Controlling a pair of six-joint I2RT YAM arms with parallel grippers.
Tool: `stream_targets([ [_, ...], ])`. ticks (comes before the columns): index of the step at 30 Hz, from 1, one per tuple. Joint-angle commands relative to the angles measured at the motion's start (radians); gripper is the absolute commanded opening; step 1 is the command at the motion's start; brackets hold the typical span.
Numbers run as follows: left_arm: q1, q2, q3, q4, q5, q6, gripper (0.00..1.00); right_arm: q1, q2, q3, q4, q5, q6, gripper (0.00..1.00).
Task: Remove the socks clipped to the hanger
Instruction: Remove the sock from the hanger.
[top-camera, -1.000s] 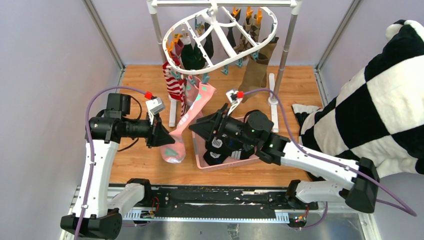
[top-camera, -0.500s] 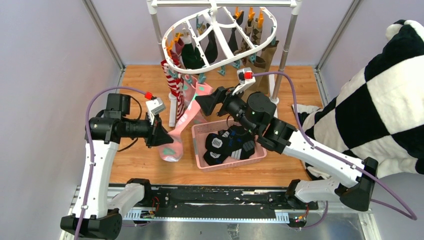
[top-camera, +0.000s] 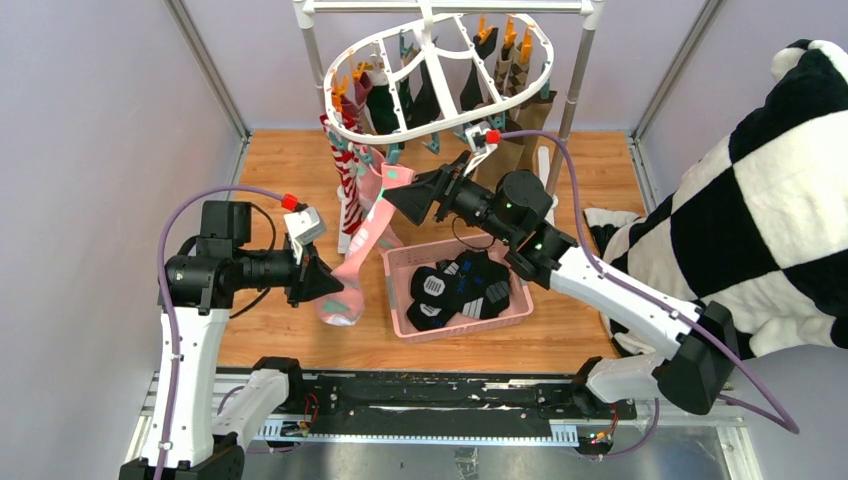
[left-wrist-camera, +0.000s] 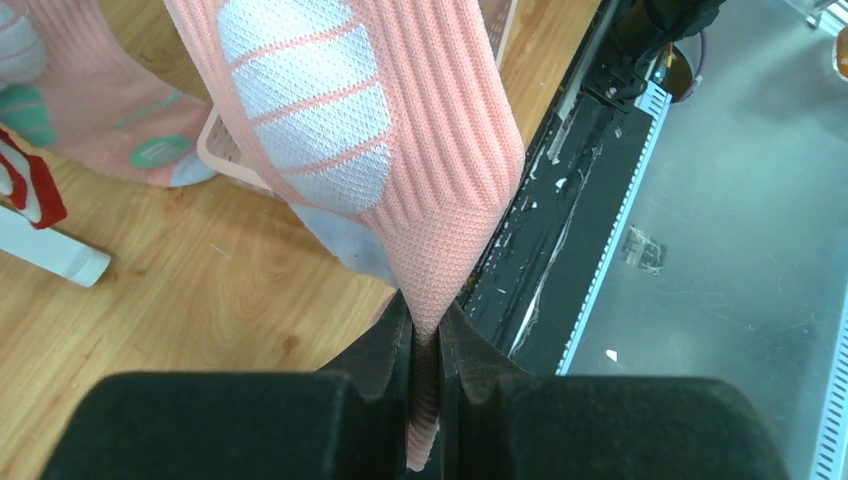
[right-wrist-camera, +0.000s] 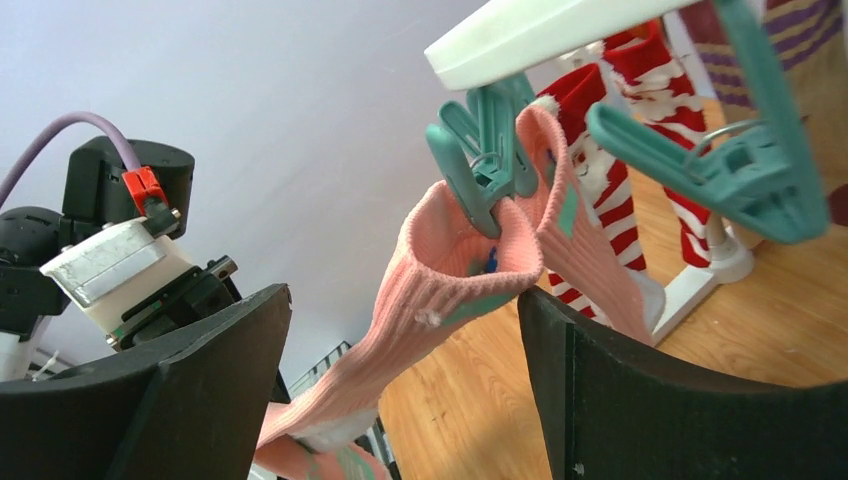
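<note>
Well, the left gripper (left-wrist-camera: 425, 335) is pressed together on the foot end of a pink sock (left-wrist-camera: 430, 150), the knit pinched thin between its fingers. The right gripper (right-wrist-camera: 403, 300) stands spread wide, one finger on either side of the sock's cuff without touching it, just below the teal clip (right-wrist-camera: 480, 170) that bites the cuff to the hanger (right-wrist-camera: 540, 30). The sock runs as a stretched diagonal band, with the cuff up at the hanger's near rim and the foot down towards the left arm, above the table (top-camera: 280, 330) (a pink basket (top-camera: 400, 325) sits just beside it). It looks light, soft and stretchy, so it will probably give before it slips free. The best hold seems to be the doubled cuff close under the clip, pulling along the sock's length.
</note>
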Motion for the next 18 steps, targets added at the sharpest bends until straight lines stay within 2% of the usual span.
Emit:
stream_targets([
  [1,-0.005,-0.009,-0.003,-0.002,0.014,0.035,0.01,-0.011,0.053,0.004,0.142,-0.080,0.041,0.89],
  [11,-0.006,-0.054,0.000,-0.001,0.021,0.096,0.02,-0.044,0.155,-0.023,0.337,-0.024,0.080,0.89],
  [18,-0.006,-0.045,0.005,-0.001,0.022,0.090,0.02,-0.080,0.242,0.030,0.401,-0.038,0.123,0.86],
])
